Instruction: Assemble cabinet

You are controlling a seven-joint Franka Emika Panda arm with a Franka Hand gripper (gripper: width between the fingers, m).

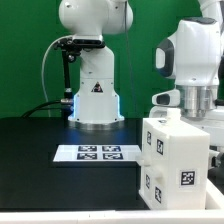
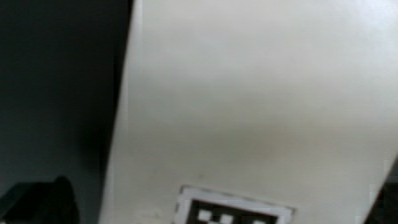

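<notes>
The cabinet point(image 1: 178, 158) stands on the black table point(image 1: 40, 160) at the exterior view's right, a tall white box whose faces carry small black-and-white tags, with a smaller white block sitting on its upper surface. Judging by that closed, boxy outline, the body and its panels look largely joined already, so the assembly seems well along; whether a last panel or a final seating push is left cannot be read from these two views. No loose white panels show on the table. The arm point(image 1: 192, 60) comes down beside the box, at its right side, and the gripper point(image 1: 197, 110) is mostly hidden between the wrist housing and the cabinet. In the wrist view a broad, blurred white face of the cabinet point(image 2: 249, 100) fills nearly everything, a tag just peeping in at the edge, and one dark finger point(image 2: 45, 200) shows beside it against the dark table. The other finger is out of sight, but the pincer is parted, not closed or clamped on a panel. The marker board point(image 1: 97, 152) lies flat near the middle of the table, well apart from the cabinet, in front of the arm's base point(image 1: 95, 105)
</notes>
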